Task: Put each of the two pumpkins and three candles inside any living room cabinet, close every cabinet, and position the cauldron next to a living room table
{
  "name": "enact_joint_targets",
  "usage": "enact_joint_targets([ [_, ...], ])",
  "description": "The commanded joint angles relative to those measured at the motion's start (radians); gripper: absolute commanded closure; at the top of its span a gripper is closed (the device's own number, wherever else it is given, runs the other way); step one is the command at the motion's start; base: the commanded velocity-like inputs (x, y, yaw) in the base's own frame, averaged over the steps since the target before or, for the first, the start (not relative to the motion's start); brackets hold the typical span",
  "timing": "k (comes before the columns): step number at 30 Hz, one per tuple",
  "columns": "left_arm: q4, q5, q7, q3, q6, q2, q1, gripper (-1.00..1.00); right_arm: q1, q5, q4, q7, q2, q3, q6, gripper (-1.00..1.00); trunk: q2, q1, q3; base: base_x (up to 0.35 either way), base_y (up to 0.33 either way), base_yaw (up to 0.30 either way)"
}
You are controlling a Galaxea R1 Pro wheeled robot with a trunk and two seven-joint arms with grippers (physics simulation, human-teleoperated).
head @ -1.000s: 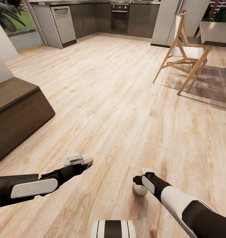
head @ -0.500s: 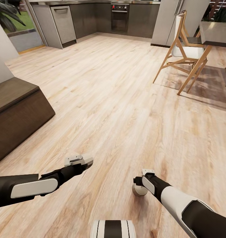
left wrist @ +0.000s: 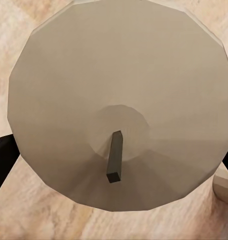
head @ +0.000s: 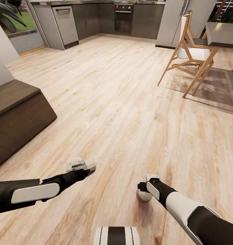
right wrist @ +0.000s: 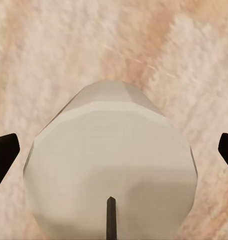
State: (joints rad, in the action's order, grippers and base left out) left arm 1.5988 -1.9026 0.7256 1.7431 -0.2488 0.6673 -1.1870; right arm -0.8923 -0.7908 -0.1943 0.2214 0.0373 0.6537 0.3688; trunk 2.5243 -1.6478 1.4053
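Candles [left wrist: 119, 100] one per gripper: right open around its candle, left [head: 83, 166] clamped on its candle [right wrist: 111, 170]. Best kept level, steered toward cabinet [head: 17, 119] slowly.

Pale wood-plank floor [head: 116, 102] runs from the dark brown cabinet [head: 17, 115] to the grey kitchen units [head: 96, 20] at the far wall. Across the boards from the cabinet, a wooden chair [head: 189, 51] stands on the bare floor.
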Motion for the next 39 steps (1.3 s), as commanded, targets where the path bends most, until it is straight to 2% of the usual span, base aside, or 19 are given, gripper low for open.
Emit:
enact_joint_targets([
  [1, 0.001, -0.005, 0.002, 0.002, -0.006, 0.0, -0.002, 1.0, -0.001, -0.01, -0.002, 0.007, 0.0, 0.009, 0.004, -1.0, 0.0, 0.0, 0.001, 0.0, 0.0, 0.0],
  [39, 0.003, -0.007, 0.001, 0.003, -0.006, 0.0, -0.002, 1.0, -0.001, -0.01, -0.002, -0.004, 0.0, 0.009, 0.062, -1.0, 0.0, 0.0, 0.001, 0.0, 0.0, 0.0],
])
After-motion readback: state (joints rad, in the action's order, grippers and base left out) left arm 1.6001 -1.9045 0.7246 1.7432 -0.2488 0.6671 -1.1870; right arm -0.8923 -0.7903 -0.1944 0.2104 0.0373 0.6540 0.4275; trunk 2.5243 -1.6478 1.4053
